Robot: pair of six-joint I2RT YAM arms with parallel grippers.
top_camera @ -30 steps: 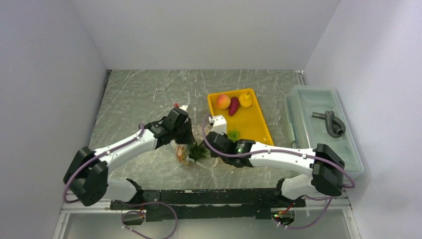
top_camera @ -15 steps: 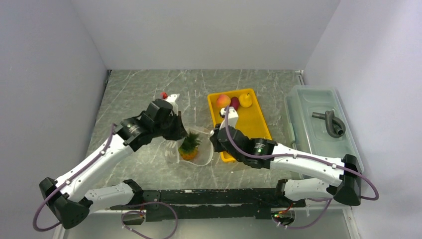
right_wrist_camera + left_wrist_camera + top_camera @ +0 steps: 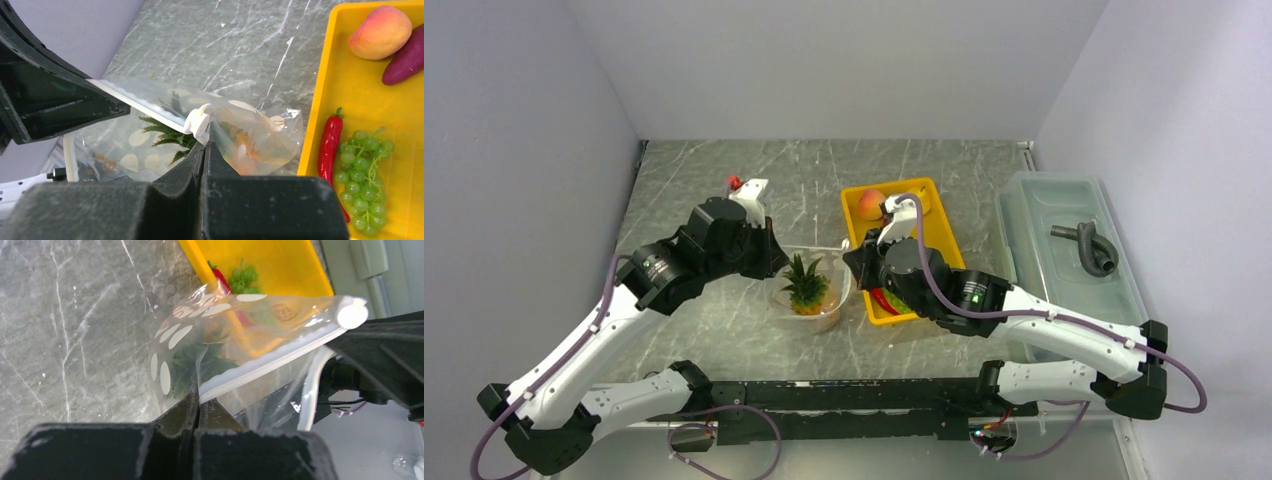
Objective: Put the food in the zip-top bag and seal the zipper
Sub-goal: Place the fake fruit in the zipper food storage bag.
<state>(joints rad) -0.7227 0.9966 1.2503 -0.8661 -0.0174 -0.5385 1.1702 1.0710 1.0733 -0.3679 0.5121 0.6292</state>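
Grey marble desk point(image 3: 704, 190), yellow tray point(image 3: 946, 252) with peach point(image 3: 380, 32), chilli point(image 3: 330, 145), grapes point(image 3: 365, 160), dotted zip-top bag point(image 3: 200, 335) just left of it, stretched between left gripper point(image 3: 199, 402) and right gripper point(image 3: 204, 145), both clenched on its zipper point(image 3: 260, 367), pineapple point(image 3: 807, 288) inside.

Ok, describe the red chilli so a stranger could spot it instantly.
Start at the yellow tray. At its near end, along the left wall beside the green grapes, lies the chilli: the only long, thin, glossy red piece there.
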